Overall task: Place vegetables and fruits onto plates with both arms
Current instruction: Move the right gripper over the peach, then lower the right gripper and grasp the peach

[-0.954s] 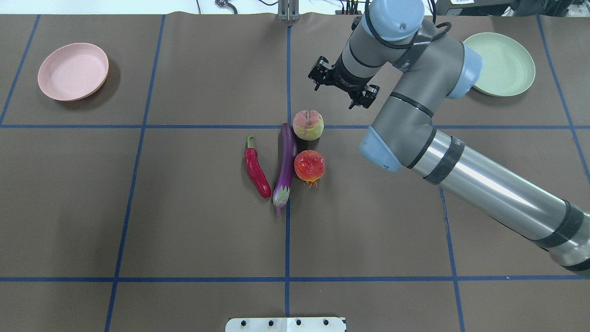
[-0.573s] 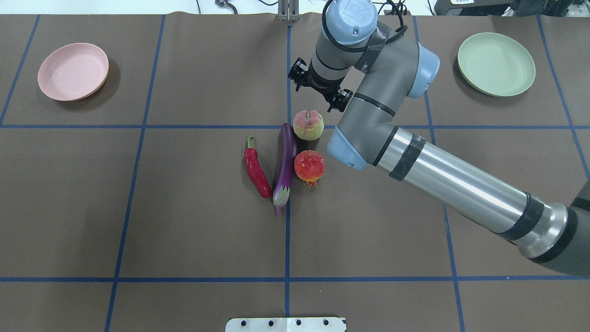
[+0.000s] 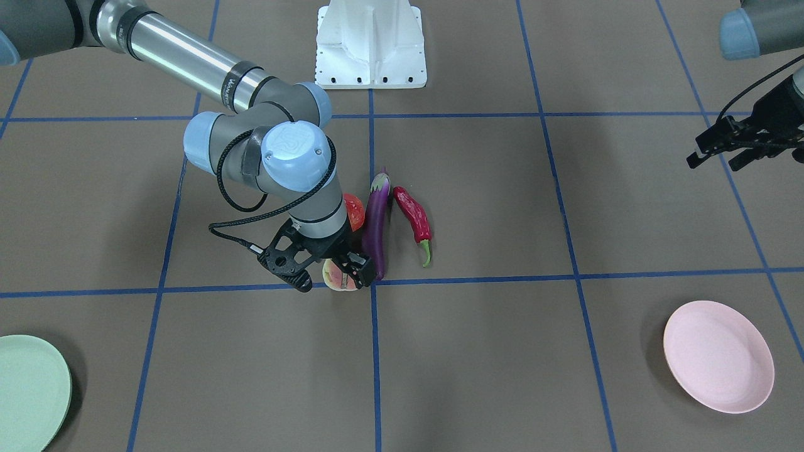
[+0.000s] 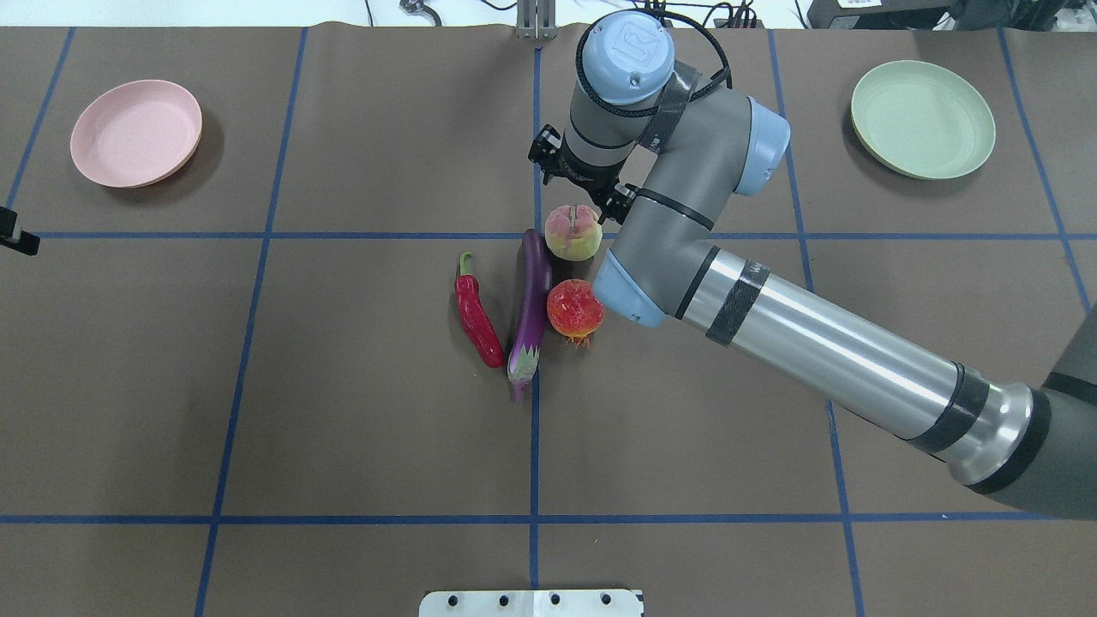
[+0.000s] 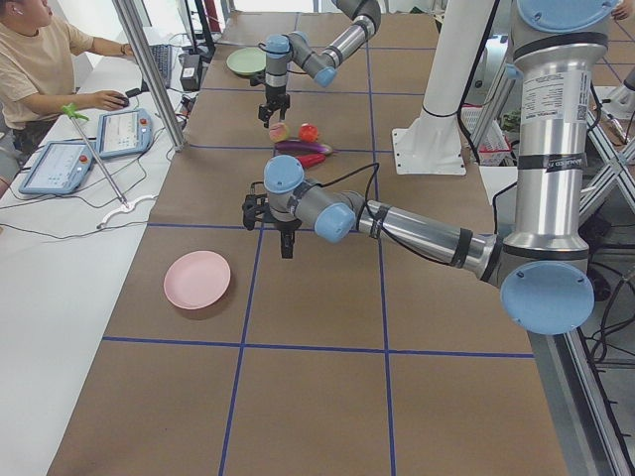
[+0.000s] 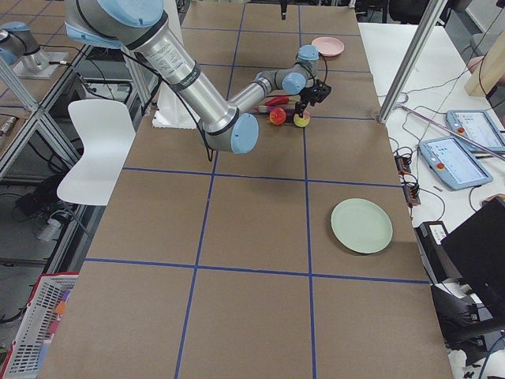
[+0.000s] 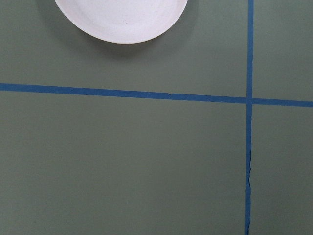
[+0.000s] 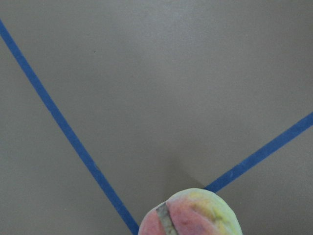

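**A:** What is changing on the right side?

**B:** The right claw is swinging in from the green plate's side toward the middle of the counter. It is now hanging low over the peach with its fingers spread to either side, released and gripping nothing. I cannot tell whether a finger is touching the skin.

**A:** So the peach is going first?

**B:** I am reading it that way. A closing squeeze looks like the next step, and the green plate is the nearer target.

**A:** Is the produce shifting?

**B:** No. The peach is sitting where it was, just beside the rounded end of the eggplant. The pomegranate is resting against the eggplant's side, and the chili is lying on its other side.

**A:** And the left arm?

**B:** The left claw is only now edging into the overhead view. Its jaws are apart and carrying nothing, and it is well apart from the food.

**A:** The plates?

**B:** The pink plate and the green one are both sitting bare at the far corners, so all four pieces are waiting.
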